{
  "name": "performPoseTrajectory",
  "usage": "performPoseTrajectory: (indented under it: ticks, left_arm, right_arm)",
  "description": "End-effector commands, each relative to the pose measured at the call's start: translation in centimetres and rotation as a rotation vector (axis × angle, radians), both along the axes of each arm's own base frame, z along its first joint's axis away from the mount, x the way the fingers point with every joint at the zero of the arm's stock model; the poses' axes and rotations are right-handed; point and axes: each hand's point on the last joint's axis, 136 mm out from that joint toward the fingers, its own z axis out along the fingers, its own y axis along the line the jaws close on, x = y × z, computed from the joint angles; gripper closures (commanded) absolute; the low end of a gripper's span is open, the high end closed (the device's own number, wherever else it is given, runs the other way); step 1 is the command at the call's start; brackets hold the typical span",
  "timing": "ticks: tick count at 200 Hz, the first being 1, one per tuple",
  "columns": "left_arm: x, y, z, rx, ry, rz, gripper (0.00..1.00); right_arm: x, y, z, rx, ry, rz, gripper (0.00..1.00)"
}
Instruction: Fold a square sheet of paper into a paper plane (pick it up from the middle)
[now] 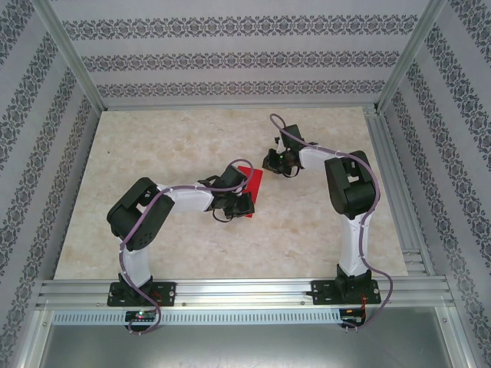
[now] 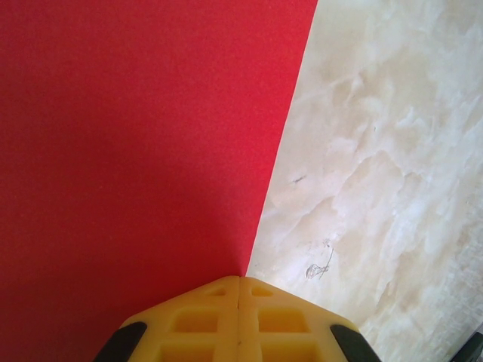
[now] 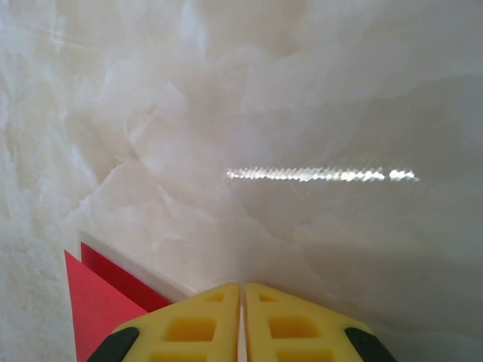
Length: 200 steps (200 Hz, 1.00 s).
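Observation:
The square sheet of paper is bright red and lies near the middle of the marble table. My left gripper hangs over its near part. In the left wrist view the paper covers the left side, and its straight right edge runs down to the tips of my left gripper. Those yellow fingers are shut flush together; whether paper is pinched between them is hidden. My right gripper sits just right of the sheet. In its wrist view the right gripper is open by a narrow slit over bare table, with a two-layered red paper corner at lower left.
Aluminium rails run along the near edge by the arm bases and down the right side. Patterned walls enclose the back and sides. Bare marble stretches left of and in front of the paper.

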Motion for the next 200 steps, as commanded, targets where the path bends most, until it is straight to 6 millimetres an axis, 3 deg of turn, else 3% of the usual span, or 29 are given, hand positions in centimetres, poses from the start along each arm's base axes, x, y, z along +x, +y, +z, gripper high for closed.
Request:
performPoseTrajectory:
  ticks: [1, 17, 42, 70, 106, 136, 159, 200]
  left_arm:
    - [-3.5, 1.8, -2.5, 0.121, 0.102, -0.036, 0.94]
    - [-2.3, 0.9, -0.3, 0.091, 0.046, -0.045, 0.89]
    - [-0.1, -0.1, 4.2, 0.037, -0.057, -0.04, 0.75]
    - [1.6, 1.8, 6.7, 0.055, -0.125, 0.009, 0.56]
    - [2.8, 6.5, 5.6, 0.11, -0.104, 0.111, 0.33]
    - [2.8, 8.7, 4.3, 0.115, -0.067, 0.166, 0.24]
    - [2.4, 9.1, 3.5, 0.098, -0.036, 0.172, 0.22]
    - [1.9, 8.5, 3.2, 0.065, -0.009, 0.145, 0.19]
  right_arm:
    - [1.0, -1.1, 3.0, -0.039, -0.083, -0.017, 0.86]
    - [0.0, -1.4, 4.9, -0.035, -0.117, -0.019, 0.82]
    - [-2.6, -1.7, 5.5, -0.046, -0.12, -0.016, 0.73]
    - [-5.6, -1.3, 5.0, -0.043, -0.105, -0.008, 0.59]
    - [-7.6, 0.7, 4.4, -0.047, -0.083, 0.034, 0.54]
    - [-7.7, 3.2, 3.8, -0.046, -0.06, 0.085, 0.6]
    - [-7.0, 4.3, 3.2, -0.067, -0.049, 0.105, 0.63]
    - [-5.2, 4.6, 2.5, -0.117, -0.05, 0.099, 0.63]
